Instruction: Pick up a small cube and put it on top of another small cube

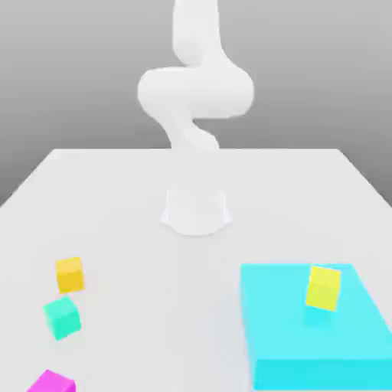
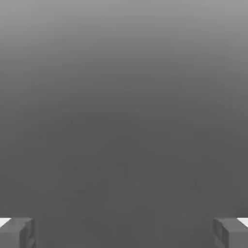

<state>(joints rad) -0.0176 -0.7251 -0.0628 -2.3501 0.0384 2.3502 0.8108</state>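
The small orange-amber cube (image 1: 69,274) rests on the white table at the exterior view's left. Just in front of it sits a teal-green cube (image 1: 62,316). A paler lemon-yellow cube (image 1: 323,287) stands, slightly tilted, on top of a big cyan block (image 1: 306,337) at the exterior view's right. My white arm (image 1: 195,92) rises from its base (image 1: 196,210) at mid-table and curls upward, far from all cubes. In the hand view my gripper (image 2: 124,235) is open; its grey fingertips (image 2: 17,232) stand wide apart with nothing between them, before a plain grey backdrop.
A magenta cube (image 1: 52,381) lies at the table's front edge on the exterior view's left. The cyan block takes up the front right part of the table (image 1: 153,253). White tabletop stretches between the arm's base and the cubes.
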